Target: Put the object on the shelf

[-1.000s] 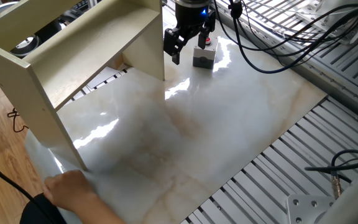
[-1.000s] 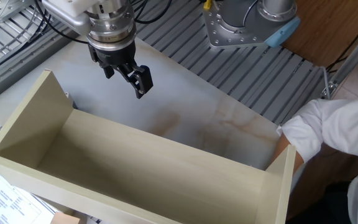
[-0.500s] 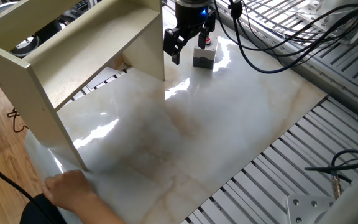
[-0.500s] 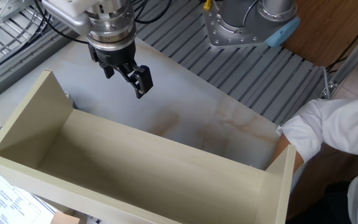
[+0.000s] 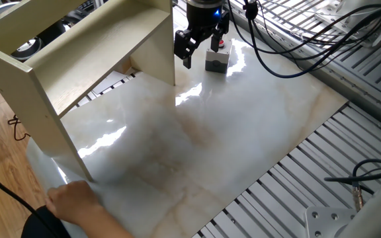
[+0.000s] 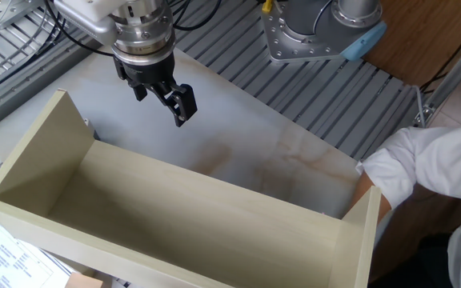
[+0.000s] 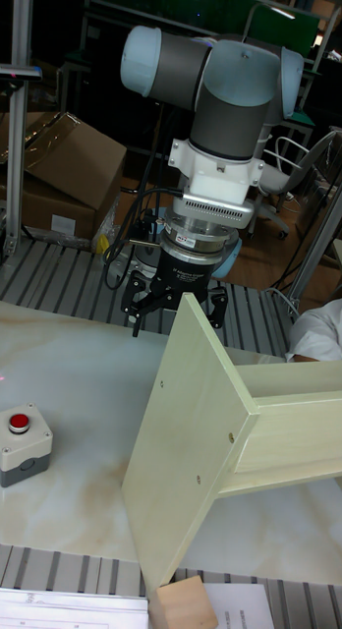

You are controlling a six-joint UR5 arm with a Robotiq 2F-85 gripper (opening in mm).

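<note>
- One fixed view: the shelf (image 5: 78,59) stands along the far left of the marble tabletop (image 5: 197,145), its upright side panel next to the arm.
- The gripper (image 5: 199,46) hangs just beside that panel, jaws spread wide with nothing between them.
- The object (image 5: 217,61) sits on the marble just behind the gripper. One finger (image 5: 213,41) crosses in front of it, so I cannot tell whether they touch.
- A person's hand (image 5: 78,201) rests at the near left corner. Black cables (image 5: 276,46) loop over the slatted frame to the right.
- The other fixed view: the gripper (image 6: 160,96) is open above the marble, just past the shelf's (image 6: 174,200) long board.
- A white sleeve (image 6: 406,172) reaches in at the shelf's right end. A second arm's base (image 6: 318,28) is bolted to the frame behind.
- Tall fixed view: the shelf's (image 7: 200,423) side panel stands in front of the gripper (image 7: 169,300) and hides part of it. Fingertips show on either side of the panel's top edge.
- The object (image 7: 21,447) sits red button up at the left of the marble, well apart from the shelf.
- A wooden block (image 7: 186,601) lies at the panel's foot. A cardboard box (image 7: 73,157) stands in the background.
</note>
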